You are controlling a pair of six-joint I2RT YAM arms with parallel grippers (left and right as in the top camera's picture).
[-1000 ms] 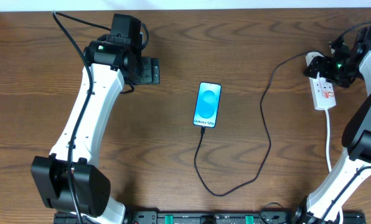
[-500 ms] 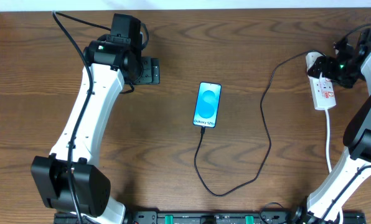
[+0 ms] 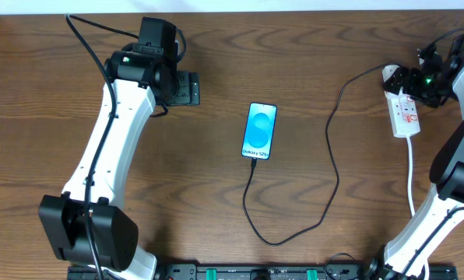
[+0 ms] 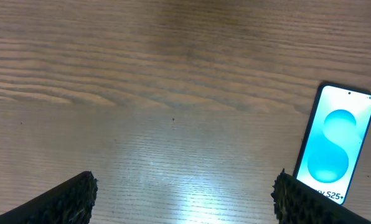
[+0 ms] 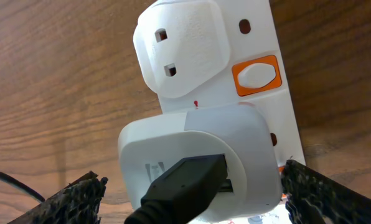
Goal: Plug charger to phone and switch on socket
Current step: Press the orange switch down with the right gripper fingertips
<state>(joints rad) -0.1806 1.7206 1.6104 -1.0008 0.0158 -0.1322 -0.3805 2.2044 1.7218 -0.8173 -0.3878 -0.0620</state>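
Observation:
The phone (image 3: 261, 130) lies flat at the table's middle with its blue screen lit; it also shows at the right of the left wrist view (image 4: 335, 146). The black charger cable (image 3: 331, 163) meets the phone's near end, loops toward the front and runs up to a white adapter (image 5: 198, 155) seated in the white socket strip (image 3: 404, 111). A black connector (image 5: 185, 180) sits in the adapter. An orange switch (image 5: 257, 74) shows on the strip. My right gripper (image 5: 193, 177) is open, its fingers either side of the adapter, over the strip's far end (image 3: 407, 80). My left gripper (image 3: 189, 89) is open and empty, left of the phone (image 4: 185, 205).
The strip's white cord (image 3: 411, 175) runs toward the front along the right arm. The table's far edge is well behind both grippers. Bare brown wood (image 4: 173, 93) lies under the left gripper.
My right gripper has barely moved over the strip's far end. The left arm, phone and cable have not moved.

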